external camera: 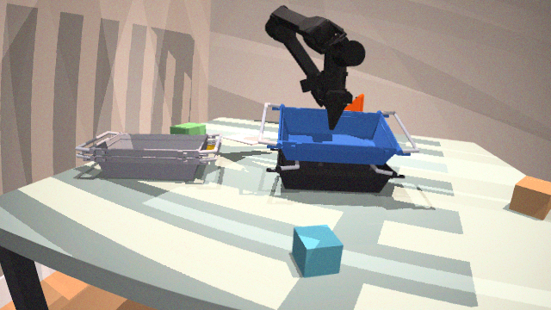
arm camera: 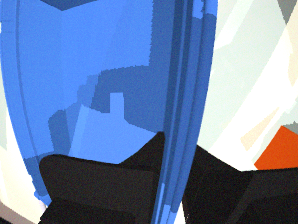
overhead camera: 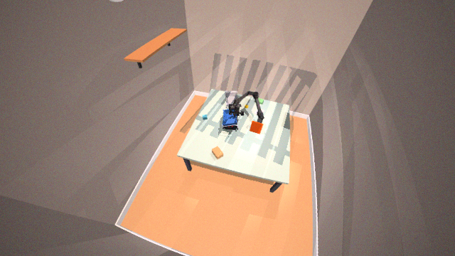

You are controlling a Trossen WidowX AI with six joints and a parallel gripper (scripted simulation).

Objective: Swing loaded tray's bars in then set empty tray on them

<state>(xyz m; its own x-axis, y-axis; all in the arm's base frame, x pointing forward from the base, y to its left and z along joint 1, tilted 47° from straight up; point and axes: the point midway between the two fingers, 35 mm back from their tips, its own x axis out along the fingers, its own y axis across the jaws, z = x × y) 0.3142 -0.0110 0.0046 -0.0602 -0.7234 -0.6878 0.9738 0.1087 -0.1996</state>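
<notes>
The blue tray (overhead camera: 230, 119) (external camera: 336, 152) (arm camera: 100, 30) is empty and sits roughly level right above the black tray (external camera: 336, 178). My gripper (external camera: 331, 127) (arm camera: 168, 137) is shut on the blue tray's long side wall, one finger inside and one outside. The blue tray's wire bars (external camera: 263, 122) (external camera: 406, 131) lean out at its ends. Parts of the black tray's bars (external camera: 289, 167) (external camera: 380, 171) show at both ends, reaching inward under the blue tray. The black tray's load and the contact between bars and blue tray's bottom are hidden.
A grey tray (overhead camera: 232, 97) (external camera: 148, 169) with bars stands beside the stack. A cyan block (overhead camera: 205, 116) (external camera: 318, 254), an orange-brown block (overhead camera: 217, 152) (external camera: 530, 199), a green block (overhead camera: 261, 101) (external camera: 188, 128), a small yellow one (overhead camera: 247, 106) and a red-orange object (overhead camera: 256, 127) (arm camera: 280, 152) stand around.
</notes>
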